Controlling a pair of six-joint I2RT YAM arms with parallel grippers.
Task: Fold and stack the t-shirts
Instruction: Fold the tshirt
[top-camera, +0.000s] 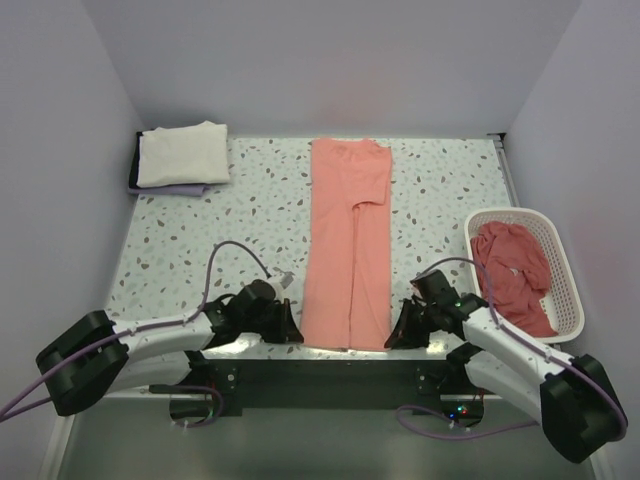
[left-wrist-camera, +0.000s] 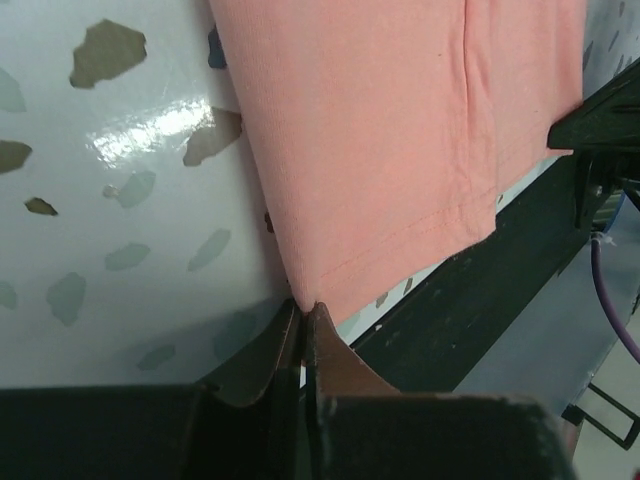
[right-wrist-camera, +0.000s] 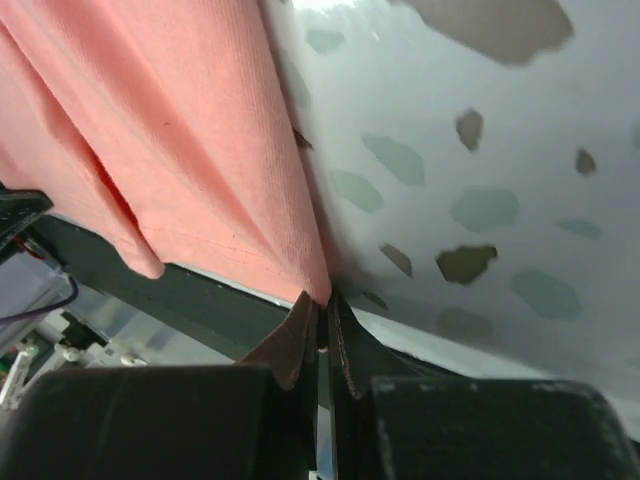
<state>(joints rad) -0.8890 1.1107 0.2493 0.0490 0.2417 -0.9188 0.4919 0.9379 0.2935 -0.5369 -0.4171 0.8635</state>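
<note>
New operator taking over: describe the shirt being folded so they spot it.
Find the speckled table; at its middle, the salmon-pink t-shirt lies as a long narrow strip. The cream t-shirt is folded far left; the red t-shirt is bunched in the basket.

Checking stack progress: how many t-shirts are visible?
5: salmon shirt flat at centre; cream, black and purple shirts folded far left; red shirt in basket at right. More may hide under those.
</note>
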